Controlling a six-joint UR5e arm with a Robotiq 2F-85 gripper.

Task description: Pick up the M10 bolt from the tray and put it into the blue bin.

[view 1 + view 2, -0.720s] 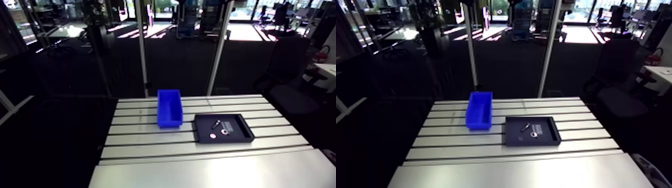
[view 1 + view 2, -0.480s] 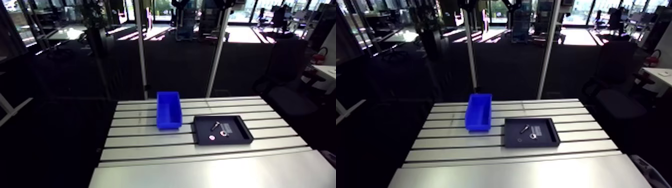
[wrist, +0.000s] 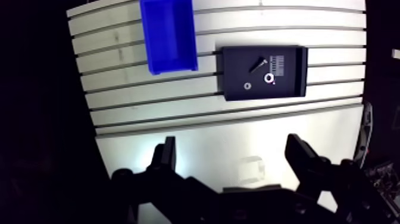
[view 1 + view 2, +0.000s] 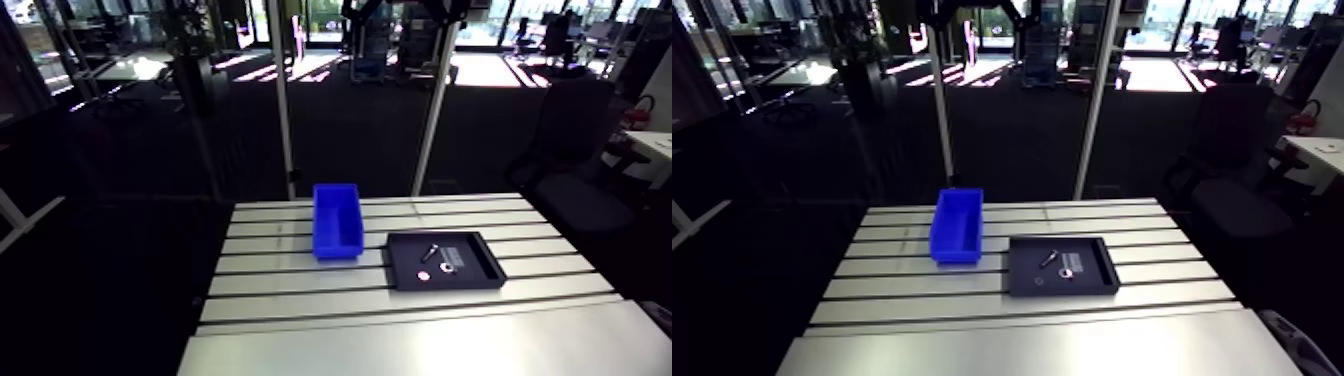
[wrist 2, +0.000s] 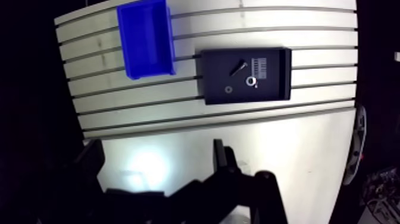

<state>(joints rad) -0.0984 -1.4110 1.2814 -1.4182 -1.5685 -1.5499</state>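
Observation:
The M10 bolt (image 3: 258, 63), small and dark with a metallic shine, lies slanted in the black tray (image 3: 235, 71) on the slotted table. In the arm view the bolt (image 4: 431, 252) rests in the tray's (image 4: 403, 270) far half. The blue bin (image 4: 337, 220) stands just left of the tray, long side running away from me, and looks empty in the wrist view (image 3: 168, 36). My gripper (image 3: 233, 156) hangs high above the table's plain near strip, well short of the tray. It is open, with nothing between its two dark fingers (image 3: 165, 156).
A bright washer (image 3: 268, 78), a small ring-shaped part (image 3: 247, 86) and a pale striped label (image 3: 278, 64) share the tray with the bolt. The aluminium table (image 4: 400, 335) has a smooth wide band at its near edge. A bright glare spot (image 5: 146, 162) lies on that band.
The arm view has shifted slightly, so the camera moved a little. Bolt, tray and bin stay where they were on the table.

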